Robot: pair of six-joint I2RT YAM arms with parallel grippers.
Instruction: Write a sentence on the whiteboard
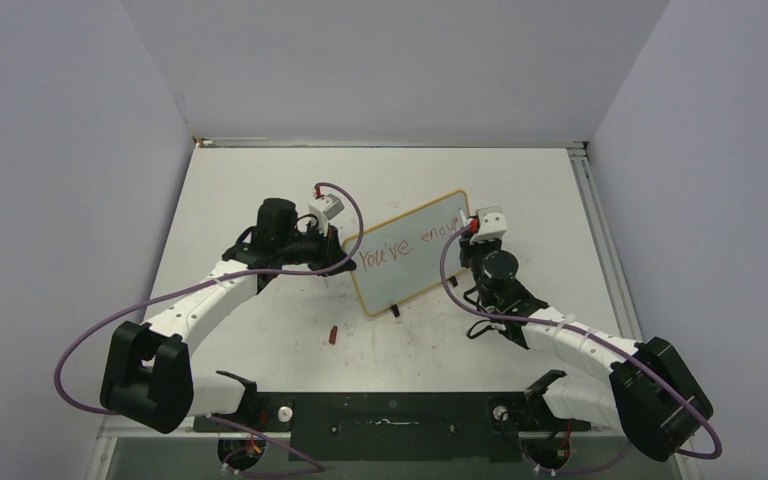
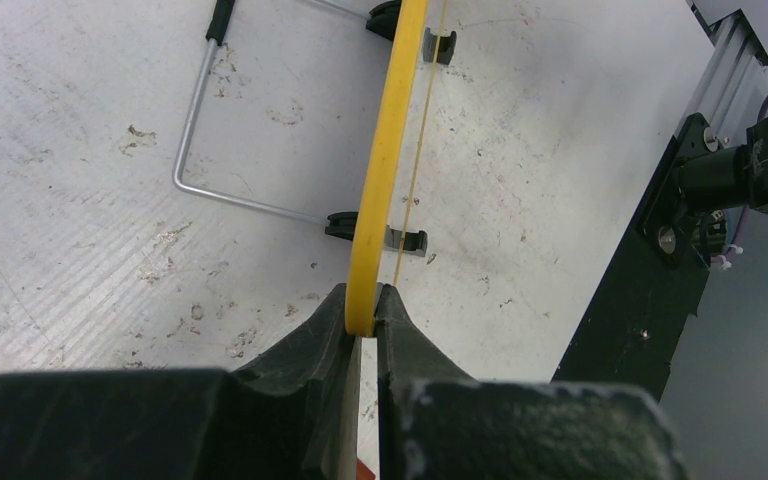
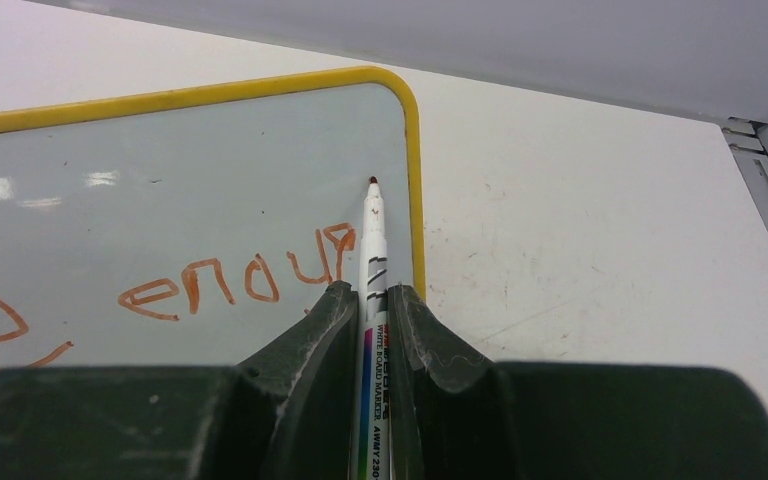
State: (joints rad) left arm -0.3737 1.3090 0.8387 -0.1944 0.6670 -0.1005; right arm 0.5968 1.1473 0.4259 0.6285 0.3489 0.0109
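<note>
The whiteboard stands tilted on its wire stand at mid-table, with a yellow rim and a glossy face. Red words "You've enoug" run across it; "enoug" shows in the right wrist view. My left gripper is shut on the board's left edge; the yellow rim sits between its fingers. My right gripper is shut on a white marker, its red tip close to the board's upper right corner, by the yellow rim. I cannot tell if the tip touches the face.
A small red marker cap lies on the tabletop in front of the board. The wire stand and its black clips reach behind the board. The black base rail runs along the near edge. Grey walls enclose the table.
</note>
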